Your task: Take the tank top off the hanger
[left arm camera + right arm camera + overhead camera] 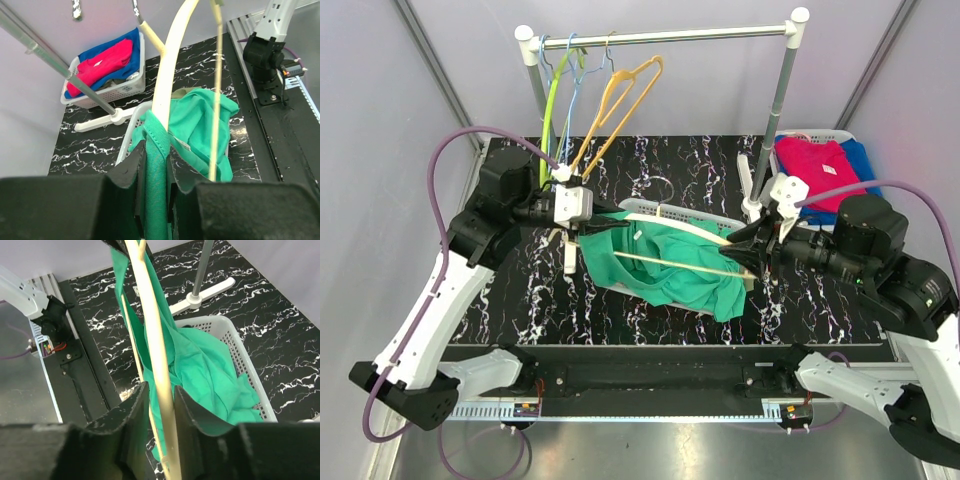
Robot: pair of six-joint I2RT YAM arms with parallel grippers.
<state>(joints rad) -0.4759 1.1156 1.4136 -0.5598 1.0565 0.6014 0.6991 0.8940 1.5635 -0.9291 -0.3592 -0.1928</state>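
This looks like a robotics laboratory test cell, not a home. Plain grey walls (pixel 380 120) close in a black marbled table (pixel 520 300). Two robot arms, the left arm (pixel 430 310) and the right arm (pixel 910 290), are fixed beside an aluminium rail (pixel 650 410), and purple cables (pixel 450 150) run to them. A small clothes rack (pixel 660 37) and a white laundry basket (pixel 810 133) stand on the table.

No text, label or number can be read anywhere.

Green fabric tank top (pixel 670 280) on pale wooden hanger (pixel 675 227)
My left tool (pixel 612 226) grips one end and my right tool (pixel 748 250) is closing on the other over a white plastic basket (pixel 705 216).
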